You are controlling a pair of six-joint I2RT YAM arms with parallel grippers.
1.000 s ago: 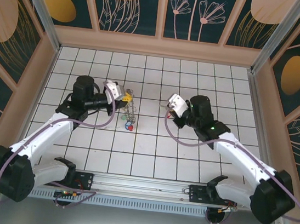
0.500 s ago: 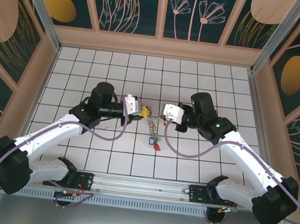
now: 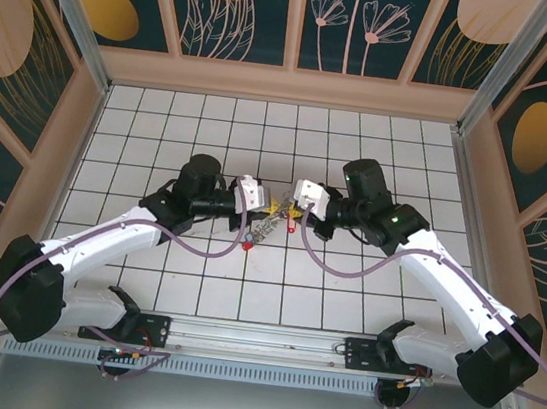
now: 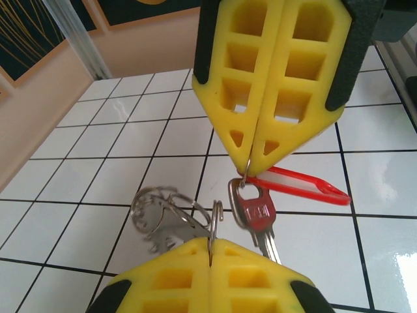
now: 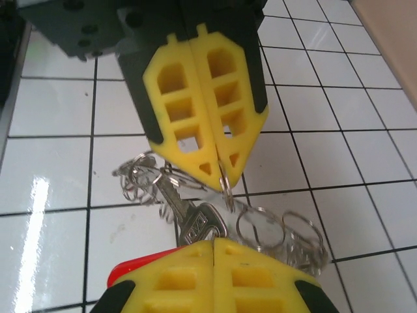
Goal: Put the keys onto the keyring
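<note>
Two arms nose to nose above surface [image 4: 98,150] centre, both pincers pressed together. Left pincer [image 4: 210,246] pinches keyring [image 4: 214,218] edge-on. Right pincer [image 4: 249,164] pinches red-tagged key [image 4: 255,214] by its loop, just beside ring. Step, likely: threading. Next: line loop with ring's gap, slide on, grips firm.

Overhead rear camera looks down — wrist cameras face each other closely, sharing the keys [image 4: 254,212]

Shiny metal keys [image 5: 199,225], glossy tiles [image 5: 52,189], matt plastic fingers [image 5: 182,98].
</note>
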